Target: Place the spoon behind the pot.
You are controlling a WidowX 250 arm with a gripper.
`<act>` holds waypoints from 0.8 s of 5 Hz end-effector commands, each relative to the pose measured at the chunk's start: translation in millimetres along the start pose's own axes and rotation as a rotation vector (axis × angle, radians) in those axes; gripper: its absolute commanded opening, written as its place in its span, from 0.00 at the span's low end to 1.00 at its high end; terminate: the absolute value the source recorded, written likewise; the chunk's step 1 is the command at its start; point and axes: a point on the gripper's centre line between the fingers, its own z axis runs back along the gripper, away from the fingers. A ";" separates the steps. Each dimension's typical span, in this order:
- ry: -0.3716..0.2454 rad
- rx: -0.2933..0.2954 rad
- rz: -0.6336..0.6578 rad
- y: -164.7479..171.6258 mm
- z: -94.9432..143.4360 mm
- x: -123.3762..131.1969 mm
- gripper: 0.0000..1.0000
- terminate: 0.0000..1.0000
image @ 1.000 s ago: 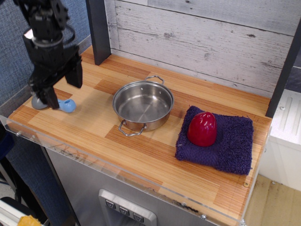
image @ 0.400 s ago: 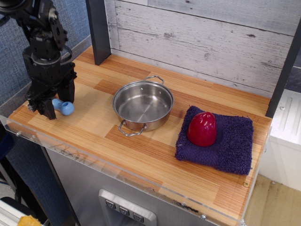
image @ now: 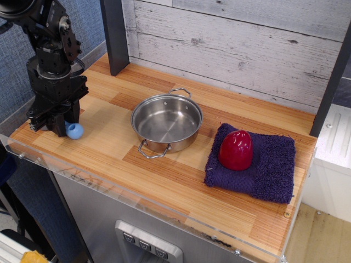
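Observation:
The spoon (image: pixel 75 130) lies at the table's front left corner. Only the rounded end of its light-blue handle shows; its grey bowl is hidden under the gripper. My black gripper (image: pixel 59 125) is down at table level over the spoon, with its jaws drawn in around it. The spoon still rests on the wood. The shiny steel pot (image: pixel 166 121) with two wire loop handles stands empty in the middle of the table, well to the right of the gripper.
A red dome-shaped object (image: pixel 236 149) sits on a purple towel (image: pixel 271 170) at the right. A dark post (image: pixel 114 35) stands at the back left. A whitewashed plank wall (image: pixel 236 44) runs behind the pot, with a strip of bare wood between.
The gripper has come down from above the spoon to table level and its wide-open jaws have narrowed around the spoon. The spoon's bowl is now covered.

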 end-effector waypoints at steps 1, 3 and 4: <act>-0.037 -0.079 -0.055 9.1 36.9 6.4 0.00 0.00; -0.018 -0.152 -0.063 1.4 68.6 10.2 0.00 0.00; 0.008 -0.196 -0.066 -22.2 81.6 6.2 0.00 0.00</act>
